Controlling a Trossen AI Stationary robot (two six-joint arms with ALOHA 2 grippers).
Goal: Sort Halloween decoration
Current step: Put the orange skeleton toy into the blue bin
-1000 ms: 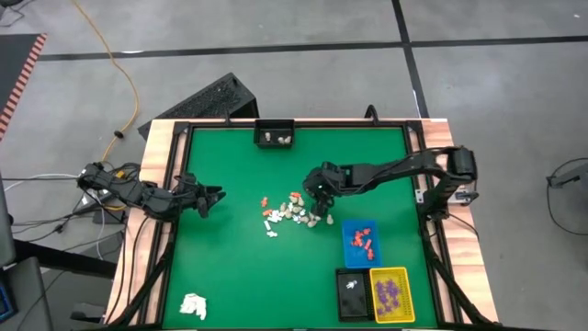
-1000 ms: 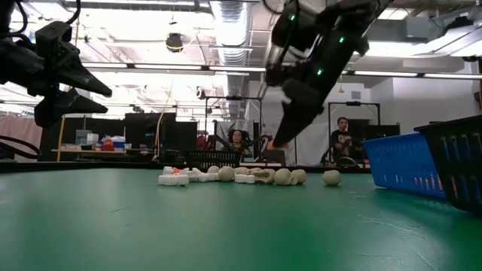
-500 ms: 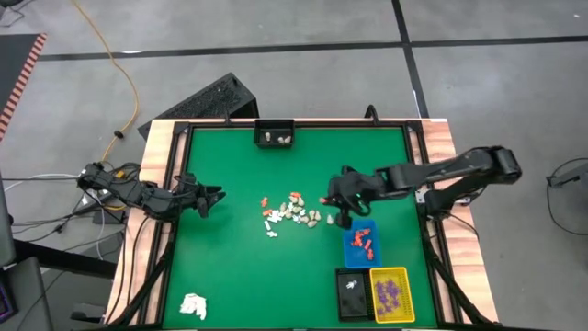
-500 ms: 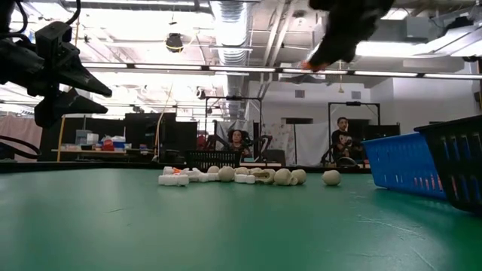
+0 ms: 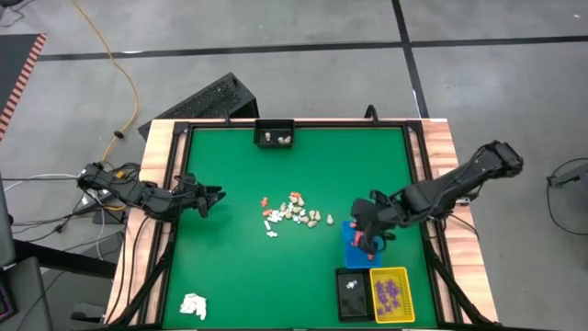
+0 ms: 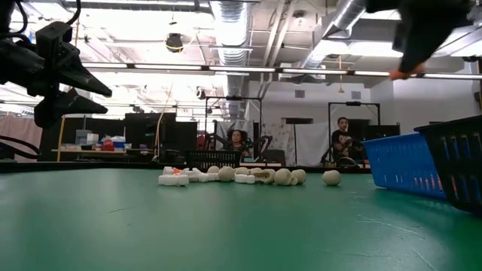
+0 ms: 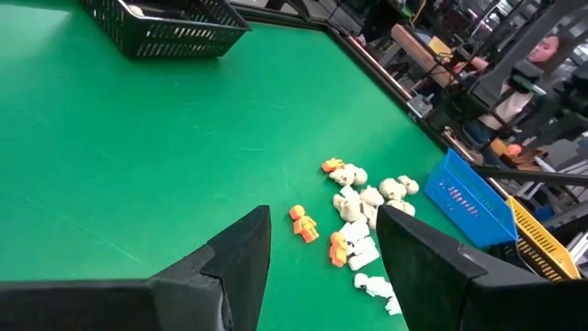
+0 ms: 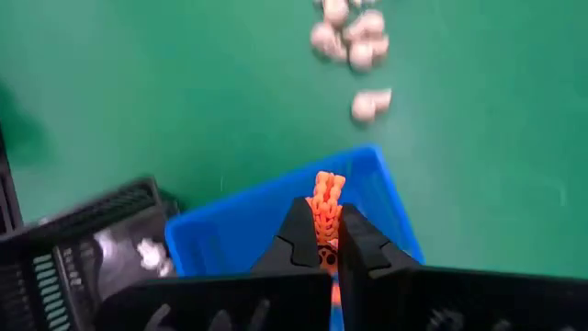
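Fingers (image 8: 323, 241) of the right gripper (image 5: 371, 241) are clenched on a small orange plastic figurine (image 8: 324, 207), held above the blue slotted plastic tray (image 8: 276, 225); the piece has not been let go. The figurine's long axis runs along the fingers, its free end sticking out past the tips toward the tray's far wall; head end or foot end cannot be told. Left gripper (image 5: 208, 196) waits over the left side of the green felt desk (image 5: 230, 267), its fingers (image 7: 241, 253) released and empty. Progress, judged: partway. The blue tray already carries a few orange pieces, the yellow slotted tray (image 5: 391, 294) holds purple pieces, the small black tray (image 5: 351, 292) beside it holds a white piece. A second black basket (image 5: 274, 133) at the far edge holds a couple of pale pieces. Left to sort: the loose cluster of cream, white and orange figurines (image 5: 294, 212) mid-desk, mostly cream, with a few orange ones on its left side. A white crumpled paper-like wad (image 5: 194, 305) lies at the near left corner, well apart from everything.
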